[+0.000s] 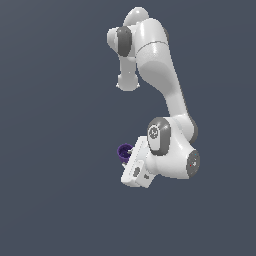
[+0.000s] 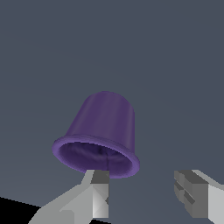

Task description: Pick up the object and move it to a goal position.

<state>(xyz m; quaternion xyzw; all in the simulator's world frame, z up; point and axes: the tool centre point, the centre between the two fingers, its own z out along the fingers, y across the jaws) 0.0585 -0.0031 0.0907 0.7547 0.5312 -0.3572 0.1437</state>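
Gripper (image 2: 146, 199) is spread wide, holding nothing; purple cup (image 2: 101, 131) sits off-center near 1 finger (image 2: 99, 197). Center it before you close.

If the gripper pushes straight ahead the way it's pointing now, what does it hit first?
Most likely the purple cup: its flared rim sits just beyond one fingertip of the open gripper, off-centre from the gap. Depth is unclear.

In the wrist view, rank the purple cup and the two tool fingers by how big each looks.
1. Purple cup, clearly the largest.
2. The two fingers and look about alike; both are cut off by the frame edge and sit nearest the camera, so I will not rank them against each other.
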